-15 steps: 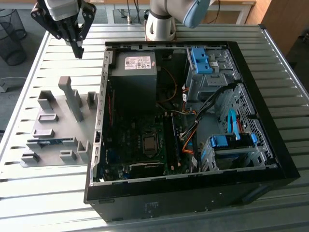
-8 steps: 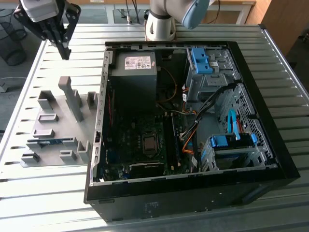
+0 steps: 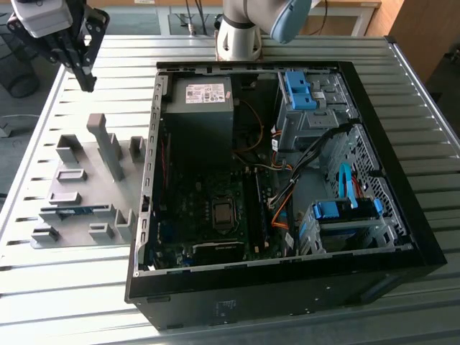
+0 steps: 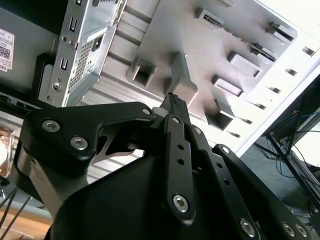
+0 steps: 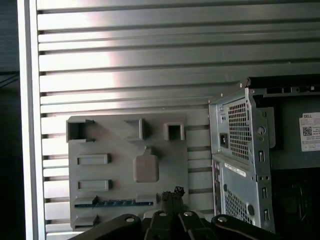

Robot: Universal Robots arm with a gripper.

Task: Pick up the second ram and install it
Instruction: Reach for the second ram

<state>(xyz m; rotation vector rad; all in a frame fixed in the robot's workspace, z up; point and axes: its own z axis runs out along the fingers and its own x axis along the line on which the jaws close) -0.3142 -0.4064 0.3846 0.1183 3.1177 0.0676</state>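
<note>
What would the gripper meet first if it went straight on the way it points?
Probably the fixture plate, near its tall block and the ram; depth is unclear.

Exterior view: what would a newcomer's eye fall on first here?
The open computer case dominates the slatted metal table, its insides exposed. On the exterior view's left sits a grey fixture plate holding the blue-green memory stick. The tool hangs above the plate's far side in that view, shut and empty.
</note>
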